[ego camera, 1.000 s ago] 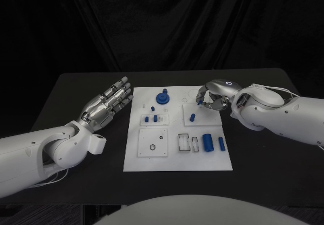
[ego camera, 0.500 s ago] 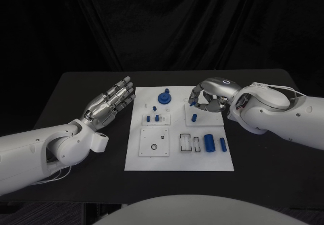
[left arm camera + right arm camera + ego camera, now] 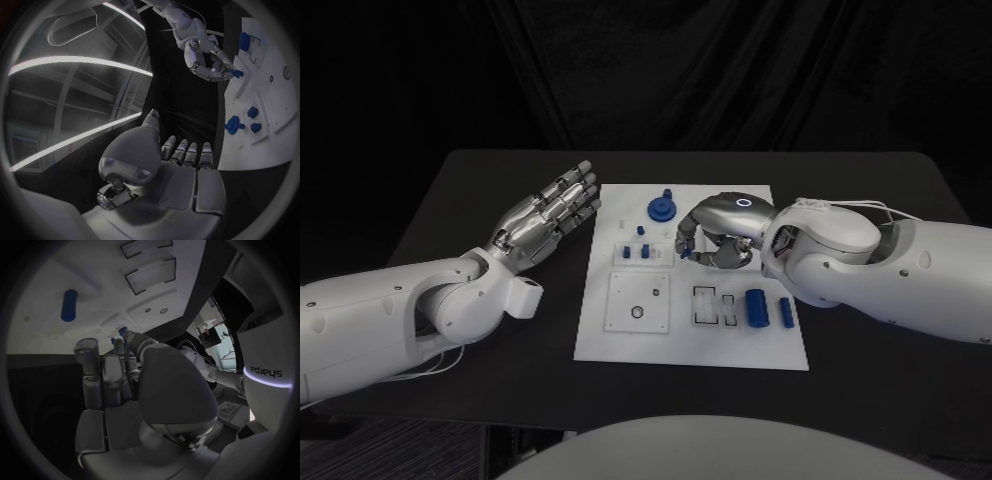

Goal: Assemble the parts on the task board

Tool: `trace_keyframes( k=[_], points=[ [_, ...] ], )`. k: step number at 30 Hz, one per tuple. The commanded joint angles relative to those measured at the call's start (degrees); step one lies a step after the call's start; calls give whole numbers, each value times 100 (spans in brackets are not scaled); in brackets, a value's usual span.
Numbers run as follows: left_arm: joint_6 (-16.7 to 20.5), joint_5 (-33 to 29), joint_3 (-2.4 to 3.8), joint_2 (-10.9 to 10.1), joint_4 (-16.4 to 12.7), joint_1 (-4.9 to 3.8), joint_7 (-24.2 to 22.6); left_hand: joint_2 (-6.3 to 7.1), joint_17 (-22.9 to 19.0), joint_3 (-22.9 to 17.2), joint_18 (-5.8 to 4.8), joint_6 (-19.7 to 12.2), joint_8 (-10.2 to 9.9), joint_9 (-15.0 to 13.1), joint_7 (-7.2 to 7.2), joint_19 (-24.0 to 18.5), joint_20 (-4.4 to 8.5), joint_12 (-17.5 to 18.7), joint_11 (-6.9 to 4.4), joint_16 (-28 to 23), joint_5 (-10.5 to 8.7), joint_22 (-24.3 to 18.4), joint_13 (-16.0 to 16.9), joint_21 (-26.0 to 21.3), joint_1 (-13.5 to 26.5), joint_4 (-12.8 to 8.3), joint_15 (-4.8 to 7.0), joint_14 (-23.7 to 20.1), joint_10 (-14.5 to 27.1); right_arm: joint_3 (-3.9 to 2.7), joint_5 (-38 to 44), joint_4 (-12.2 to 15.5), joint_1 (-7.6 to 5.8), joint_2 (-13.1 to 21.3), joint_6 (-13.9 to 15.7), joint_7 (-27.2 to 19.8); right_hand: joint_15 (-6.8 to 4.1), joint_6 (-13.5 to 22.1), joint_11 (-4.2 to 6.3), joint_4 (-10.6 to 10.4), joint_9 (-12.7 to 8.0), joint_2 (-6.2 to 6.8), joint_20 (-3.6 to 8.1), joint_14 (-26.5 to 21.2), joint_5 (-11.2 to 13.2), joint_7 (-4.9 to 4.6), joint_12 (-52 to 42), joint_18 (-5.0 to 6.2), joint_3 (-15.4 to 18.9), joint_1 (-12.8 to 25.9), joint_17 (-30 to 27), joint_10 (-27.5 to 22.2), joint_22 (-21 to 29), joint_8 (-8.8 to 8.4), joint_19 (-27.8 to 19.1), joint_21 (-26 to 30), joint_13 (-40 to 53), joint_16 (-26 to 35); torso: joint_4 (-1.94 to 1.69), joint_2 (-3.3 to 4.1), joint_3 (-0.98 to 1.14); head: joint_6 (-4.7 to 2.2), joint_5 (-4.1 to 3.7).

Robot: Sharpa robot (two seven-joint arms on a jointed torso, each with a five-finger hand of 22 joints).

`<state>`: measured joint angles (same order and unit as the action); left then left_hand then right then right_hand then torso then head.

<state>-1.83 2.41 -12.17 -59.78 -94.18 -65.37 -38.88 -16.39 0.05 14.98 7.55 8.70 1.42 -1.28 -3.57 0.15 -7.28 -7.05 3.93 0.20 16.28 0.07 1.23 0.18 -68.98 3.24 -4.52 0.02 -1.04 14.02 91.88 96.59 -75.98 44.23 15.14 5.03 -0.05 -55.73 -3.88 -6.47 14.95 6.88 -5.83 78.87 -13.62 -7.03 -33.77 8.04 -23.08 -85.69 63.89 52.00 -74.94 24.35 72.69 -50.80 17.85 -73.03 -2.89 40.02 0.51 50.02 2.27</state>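
The left robot hand (image 3: 548,215) hovers over the black worktop (image 3: 459,200) just beside the left edge of the white task board (image 3: 689,350), palm facing right, fingers stretched out side by side and apart from the thumb, holding nothing. In the left wrist view the same flat, empty left robot hand (image 3: 181,165) lies short of the board's edge, well apart from the blue parts.

On the board, near its far edge, stands a round blue part with a peg (image 3: 661,208). Nearer, on a small raised plate, stand a few small blue pegs (image 3: 639,252). Towards the near edge lie a white plate with holes (image 3: 640,301) and, to its right, two blue cylinders (image 3: 757,308) lying side by side.

The right robot hand (image 3: 714,235) is over the middle of the board, fingers curled downward, just right of the small pegs and beyond the cylinders. In the left wrist view its fingertips (image 3: 219,70) pinch a small blue part (image 3: 237,73) above the board. In the right wrist view a small blue tip shows at the ends of the curled fingers (image 3: 125,340), with one blue cylinder (image 3: 69,305) lying well apart on the board beyond.
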Motion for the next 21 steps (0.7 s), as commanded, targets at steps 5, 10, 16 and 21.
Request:
trace_keyframes(
  k=[5, 10, 16, 21],
  points=[
    [-111, -54, 4, 44, 26, 9, -1030, -25, -5, -26, -67, -33, -24, 7, 26, -15, -62, -24, 54, -20, 62, -7, 2, -18, -7, 26, -54, -2, -8, -2, 466, -109, 140, -261, -404, 204, -19, -28, 3, 14, 149, -31, 0, -31, -53, -3, 42, -27, 18, 43, -7, 26, -436, -16, 15, 43, -14, 36, 19, -6, 2, -2, 144],
    [-133, -54, 4, 74, 56, 12, -1003, -25, -5, -33, -70, -38, -24, 7, 27, -15, -73, -25, 60, -20, 81, -7, 2, -18, -14, 30, -69, -2, -4, -2, 612, -151, 211, -370, -467, 217, -20, -24, 2, 31, 161, -33, 1, -31, -85, -8, 58, -25, 17, 27, -3, 33, -434, -25, 13, 58, -27, 33, 2, -6, -2, -2, 190],
    [-162, -55, 4, 96, 85, 16, -977, -25, -5, -49, -78, -53, -25, 8, 31, -15, -97, -22, 71, -20, 128, -7, 1, -18, -31, 40, -103, -2, 4, -2, 685, -171, 265, -443, -502, 227, -19, -23, 1, 33, 162, -31, 1, -37, -88, -9, 60, -23, 19, 28, -16, 33, -432, -26, 10, 67, -28, 42, -3, 2, 1, -2, 225],
    [-173, -55, 4, 103, 95, 19, -959, -25, -5, -53, -81, -56, -25, 8, 35, -15, -106, -23, 73, -20, 135, -7, 1, -18, -35, 43, -115, -2, 6, -2, 703, -160, 299, -491, -501, 227, -19, -23, 1, 33, 162, -31, 1, -37, -88, -9, 60, -23, 19, 28, -16, 33, -432, -26, 10, 67, -28, 42, 3, 4, -8, -2, 251]
  ],
)
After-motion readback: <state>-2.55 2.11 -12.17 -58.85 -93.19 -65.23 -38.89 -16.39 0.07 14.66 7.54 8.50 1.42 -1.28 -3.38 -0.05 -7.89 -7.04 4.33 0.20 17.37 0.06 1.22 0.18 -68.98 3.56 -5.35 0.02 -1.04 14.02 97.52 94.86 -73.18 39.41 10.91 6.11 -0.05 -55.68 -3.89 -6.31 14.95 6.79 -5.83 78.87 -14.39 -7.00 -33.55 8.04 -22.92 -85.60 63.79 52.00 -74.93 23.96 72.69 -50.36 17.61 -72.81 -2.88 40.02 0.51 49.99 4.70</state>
